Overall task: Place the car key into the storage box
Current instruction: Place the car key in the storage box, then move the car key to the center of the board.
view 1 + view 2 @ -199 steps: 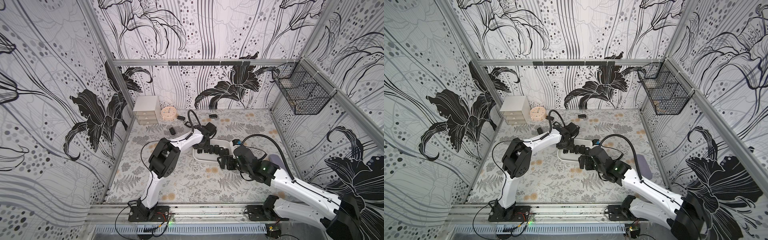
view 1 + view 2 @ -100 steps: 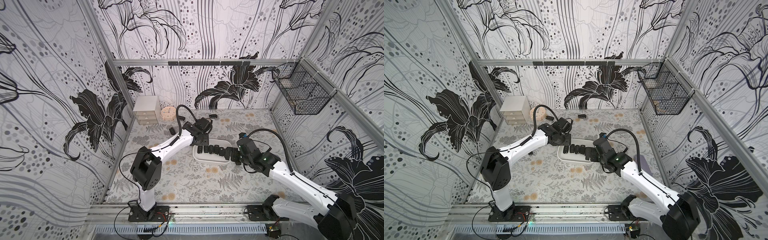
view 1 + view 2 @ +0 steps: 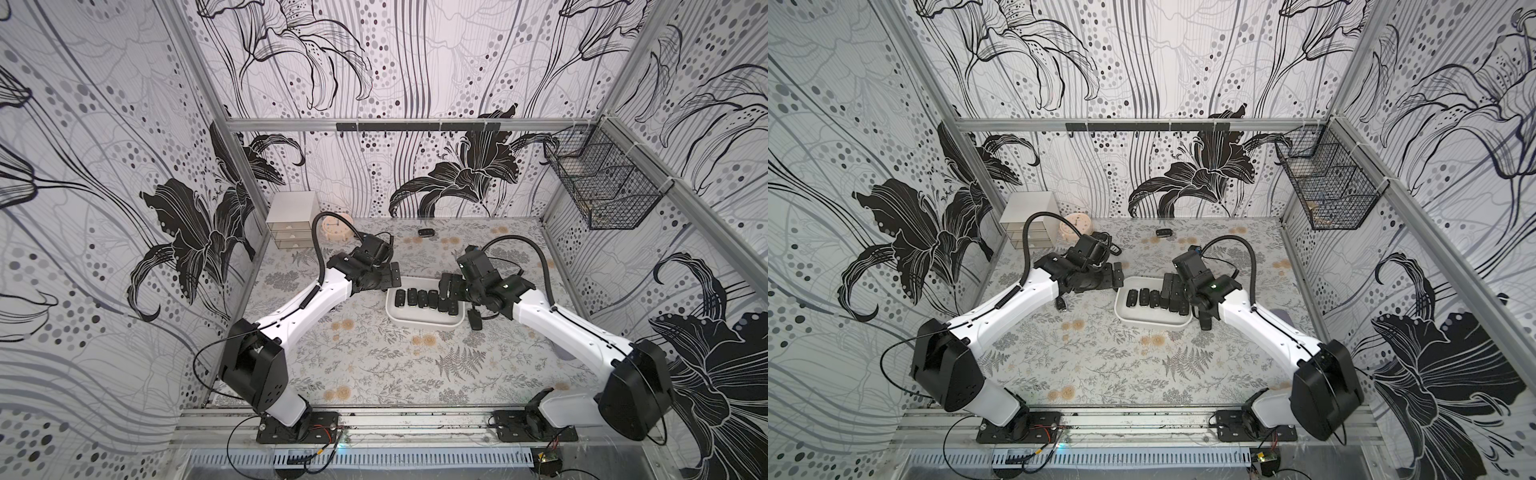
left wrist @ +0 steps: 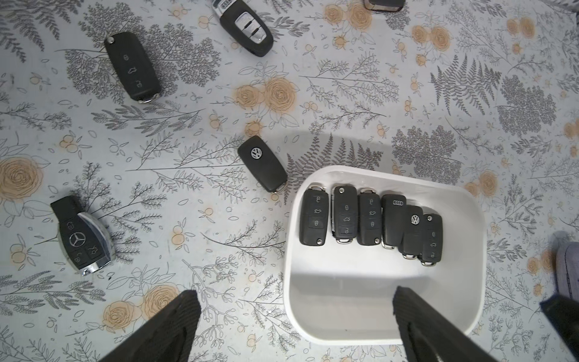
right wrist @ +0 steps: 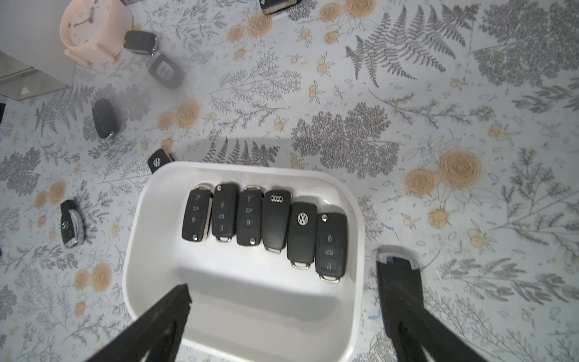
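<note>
Left claw (image 4: 296, 301) newly spread, hovering at ten o'clock of box (image 3: 419, 325), gripping nothing, right claw (image 5: 288, 282) spread wide above box's three o'clock end, six keys (image 5: 275, 219) rowed inside box, VW key (image 4: 262, 163) on desk (image 3: 374, 365) beside its ten o'clock corner

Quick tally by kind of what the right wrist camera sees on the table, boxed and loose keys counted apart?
Boxed car keys: 6
Loose car keys: 7
Storage box: 1
Clock: 1
Drawer cabinet: 1
Total: 16
</note>
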Tool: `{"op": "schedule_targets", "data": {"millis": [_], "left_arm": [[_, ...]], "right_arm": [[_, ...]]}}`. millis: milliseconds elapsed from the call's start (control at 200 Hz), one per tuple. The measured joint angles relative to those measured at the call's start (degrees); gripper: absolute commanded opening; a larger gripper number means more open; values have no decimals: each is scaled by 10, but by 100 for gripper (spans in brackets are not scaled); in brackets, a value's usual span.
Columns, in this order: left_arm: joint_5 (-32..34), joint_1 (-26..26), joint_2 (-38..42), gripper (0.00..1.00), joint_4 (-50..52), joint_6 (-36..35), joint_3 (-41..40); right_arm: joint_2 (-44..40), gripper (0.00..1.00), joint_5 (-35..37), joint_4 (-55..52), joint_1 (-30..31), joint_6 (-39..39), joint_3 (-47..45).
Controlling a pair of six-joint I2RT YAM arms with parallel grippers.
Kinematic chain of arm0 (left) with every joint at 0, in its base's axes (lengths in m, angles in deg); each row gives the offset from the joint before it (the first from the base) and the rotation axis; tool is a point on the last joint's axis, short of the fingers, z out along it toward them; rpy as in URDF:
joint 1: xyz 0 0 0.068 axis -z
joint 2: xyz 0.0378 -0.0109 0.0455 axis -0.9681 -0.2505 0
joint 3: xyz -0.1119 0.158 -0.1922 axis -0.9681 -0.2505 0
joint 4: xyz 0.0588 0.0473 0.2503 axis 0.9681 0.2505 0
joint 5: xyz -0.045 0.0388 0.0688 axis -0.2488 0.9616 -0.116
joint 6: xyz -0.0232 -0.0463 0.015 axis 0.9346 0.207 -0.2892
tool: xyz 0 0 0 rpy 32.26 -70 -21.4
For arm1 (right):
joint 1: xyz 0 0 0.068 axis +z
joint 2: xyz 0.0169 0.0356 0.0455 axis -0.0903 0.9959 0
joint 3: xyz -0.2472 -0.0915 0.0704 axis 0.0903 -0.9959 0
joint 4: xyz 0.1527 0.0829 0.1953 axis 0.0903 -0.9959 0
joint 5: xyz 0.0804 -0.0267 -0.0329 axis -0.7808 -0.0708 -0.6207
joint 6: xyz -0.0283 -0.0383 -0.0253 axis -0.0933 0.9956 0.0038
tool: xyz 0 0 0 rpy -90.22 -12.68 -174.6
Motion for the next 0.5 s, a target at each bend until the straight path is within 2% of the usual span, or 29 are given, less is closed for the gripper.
{"op": "schedule_targets", "data": {"millis": [195,501], "left_arm": [[-12,-15,35,99,-1,0,-37],[-14,-45,85,99,0,3,-41]], "right_arm": [[117,100,-3,12,-20,23,118],[325,100,-57,30,-80,54,344]]}}
